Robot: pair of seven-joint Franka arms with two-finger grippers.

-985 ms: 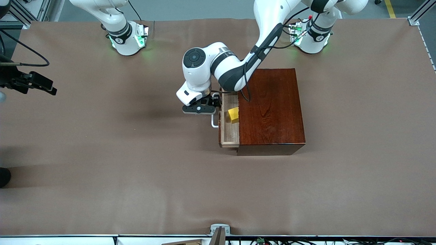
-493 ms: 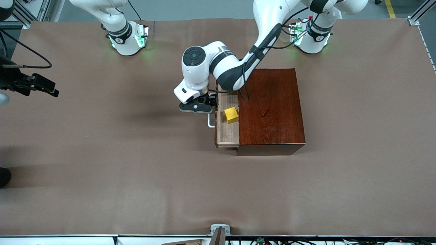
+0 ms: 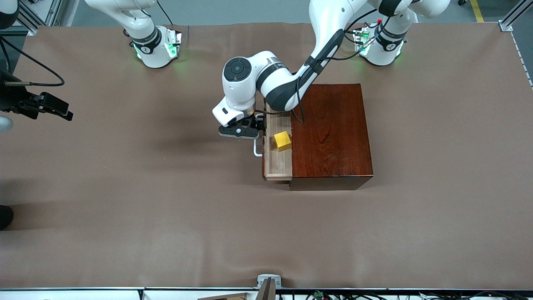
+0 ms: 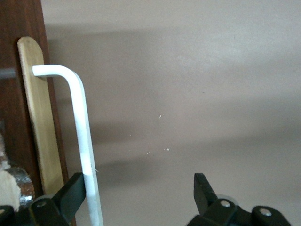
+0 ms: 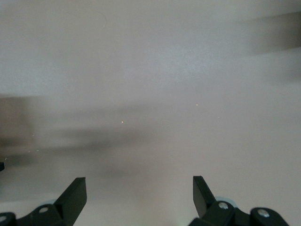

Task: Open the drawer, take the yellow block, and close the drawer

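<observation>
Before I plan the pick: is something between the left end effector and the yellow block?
Only the drawer's front wall. The left end effector, open at the handle, is beside it; the yellow block lies uncovered inside.

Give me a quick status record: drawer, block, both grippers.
drawer: partly pulled out of the dark wooden box, pale inside showing
handle: white bar, one finger of the left gripper against it
yellow block: lying in the drawer, not gripped
left gripper: open, at the handle
right gripper: open, waiting over bare table at the right arm's end
</observation>
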